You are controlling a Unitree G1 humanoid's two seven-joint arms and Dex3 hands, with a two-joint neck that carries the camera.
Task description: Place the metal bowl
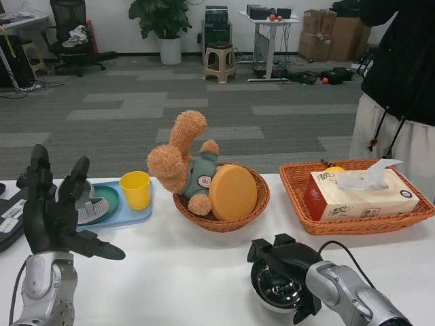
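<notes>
The metal bowl sits on the white table at the front right, shiny and round, partly covered from above. My right hand lies over it with fingers curled around its rim, gripping it. My left hand is raised at the left with its fingers spread apart and nothing in it.
A round wicker basket holds a plush bear and an orange disc. A blue tray carries a yellow cup and a green plate. A rectangular basket holds a tissue box. A person stands far right.
</notes>
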